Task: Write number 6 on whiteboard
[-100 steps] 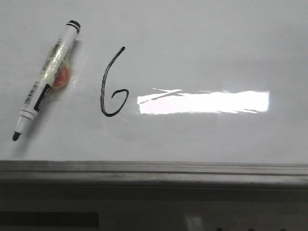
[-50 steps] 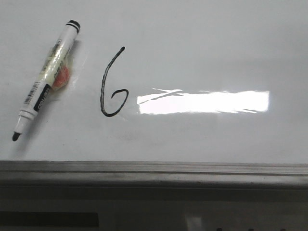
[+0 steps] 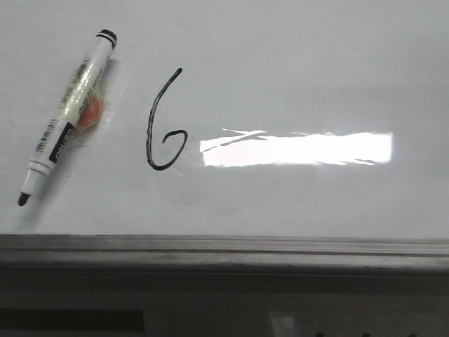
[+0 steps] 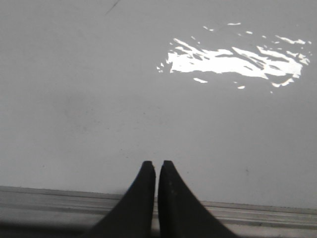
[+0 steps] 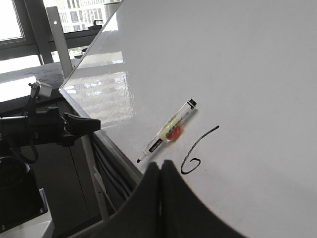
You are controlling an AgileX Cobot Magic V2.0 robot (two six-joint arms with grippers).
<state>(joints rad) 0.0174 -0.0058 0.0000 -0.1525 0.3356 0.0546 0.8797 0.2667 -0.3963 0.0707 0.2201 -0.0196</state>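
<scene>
The number 6 is drawn in black on the whiteboard, just left of a bright glare patch. It also shows in the right wrist view. A white marker pen with its black tip uncapped lies on the board to the left of the digit, over an orange-red patch; it shows in the right wrist view too. My right gripper is shut and empty, above the board's near edge, apart from the pen. My left gripper is shut and empty over bare board near the grey frame strip.
The grey frame strip runs along the board's near edge. The other arm reaches in beside the board's corner in the right wrist view, with a stand leg and windows behind.
</scene>
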